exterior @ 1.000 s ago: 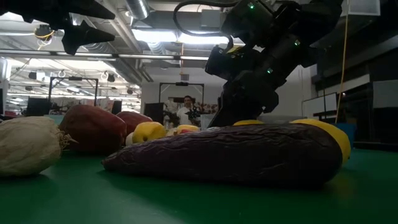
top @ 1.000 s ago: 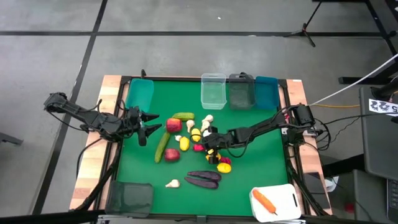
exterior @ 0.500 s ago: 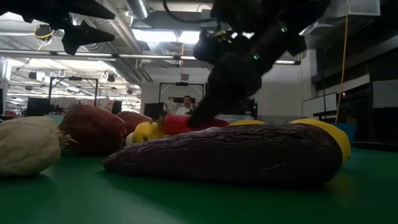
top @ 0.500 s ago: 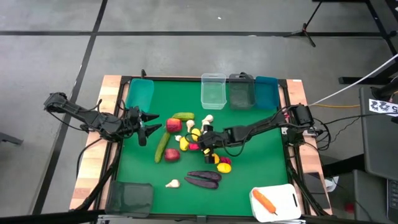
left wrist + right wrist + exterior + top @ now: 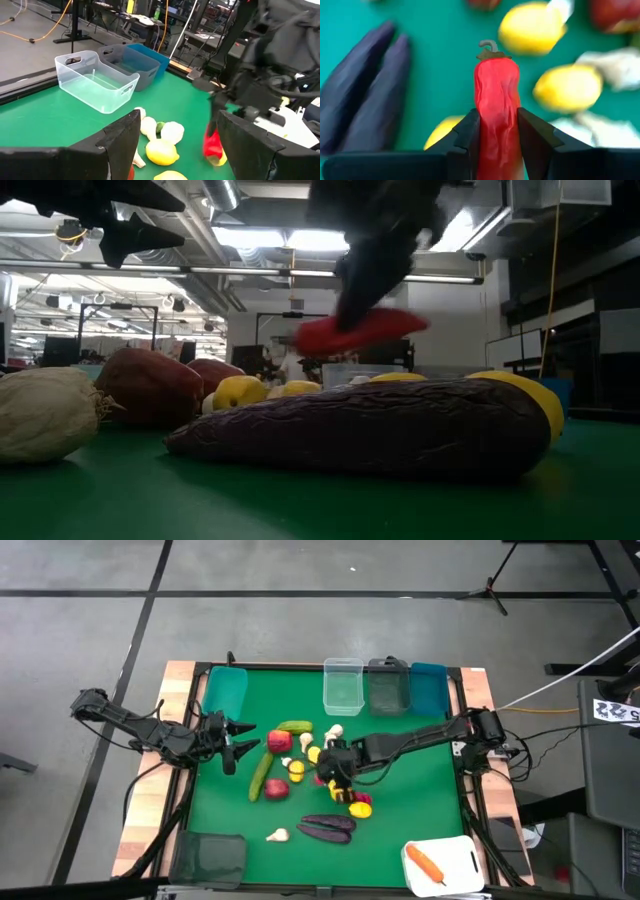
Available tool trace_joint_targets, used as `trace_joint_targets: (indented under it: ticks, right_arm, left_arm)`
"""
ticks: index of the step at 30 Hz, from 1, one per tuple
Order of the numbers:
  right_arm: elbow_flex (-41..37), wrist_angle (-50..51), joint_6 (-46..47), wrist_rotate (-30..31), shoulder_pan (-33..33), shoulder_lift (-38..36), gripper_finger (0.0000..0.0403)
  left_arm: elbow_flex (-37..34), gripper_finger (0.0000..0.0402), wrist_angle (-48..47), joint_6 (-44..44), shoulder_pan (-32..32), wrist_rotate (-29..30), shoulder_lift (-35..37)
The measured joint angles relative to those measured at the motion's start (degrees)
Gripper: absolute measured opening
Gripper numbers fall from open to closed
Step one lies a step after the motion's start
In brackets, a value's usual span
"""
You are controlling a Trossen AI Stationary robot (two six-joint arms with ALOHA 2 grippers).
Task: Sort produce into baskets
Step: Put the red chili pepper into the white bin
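Right gripper (image 5: 496, 142) clamps red pepper (image 5: 495, 95); low view shows pepper (image 5: 360, 332) lifted above eggplant (image 5: 370, 425), unclear from above. Left gripper (image 5: 243, 737) open, hovering near cucumber (image 5: 260, 775).

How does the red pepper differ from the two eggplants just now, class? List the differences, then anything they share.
The red pepper is bright red; the eggplants are dark purple. The pepper is held off the mat in the right gripper; the eggplants lie untouched, side by side, on the green mat. Both are long and narrow.
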State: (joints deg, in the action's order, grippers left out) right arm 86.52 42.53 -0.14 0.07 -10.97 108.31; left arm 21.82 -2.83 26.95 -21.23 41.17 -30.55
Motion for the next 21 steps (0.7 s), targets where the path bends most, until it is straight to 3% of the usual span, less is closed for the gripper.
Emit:
trace_joint_targets:
  ticks: [5, 10, 14, 21]
  right_arm:
    - [6.6, 15.7, 4.6, -0.5, -4.8, -1.2, 0.0108]
    - [8.2, 26.5, 16.1, 2.3, -10.2, -5.9, 0.0108]
    - [8.2, 32.7, 31.5, 3.7, -17.1, -10.6, 0.0111]
    - [8.2, 37.8, 64.6, 10.8, -35.9, -13.7, 0.0119]
  left_arm:
    - [0.0, 0.0258, 0.0, -0.9, 0.0, 0.0, 0.0]
    - [0.0, 0.0258, 0.0, -0.9, 0.0, 0.0, 0.0]
    - [0.0, 0.0258, 0.0, -0.9, 0.0, 0.0, 0.0]
    - [0.0, 0.0258, 0.0, -0.8, 0.0, 0.0, 0.0]
